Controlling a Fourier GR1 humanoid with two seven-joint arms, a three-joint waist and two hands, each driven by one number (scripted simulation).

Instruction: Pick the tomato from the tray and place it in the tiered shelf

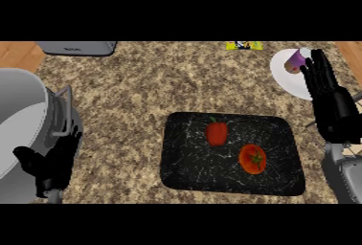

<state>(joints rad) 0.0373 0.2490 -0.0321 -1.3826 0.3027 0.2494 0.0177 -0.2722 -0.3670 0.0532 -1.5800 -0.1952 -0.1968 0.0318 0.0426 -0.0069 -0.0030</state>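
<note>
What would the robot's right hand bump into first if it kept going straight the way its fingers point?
Probably the white plate. The right hand points toward the far edge of the counter, and its fingertips already overlap the plate's rim beside the purple thing. How high the hand hangs above it is unclear.

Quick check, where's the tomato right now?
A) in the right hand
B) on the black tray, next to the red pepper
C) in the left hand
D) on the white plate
B: the tomato lies on the tray beside the pepper, with neither hand touching it.
</note>
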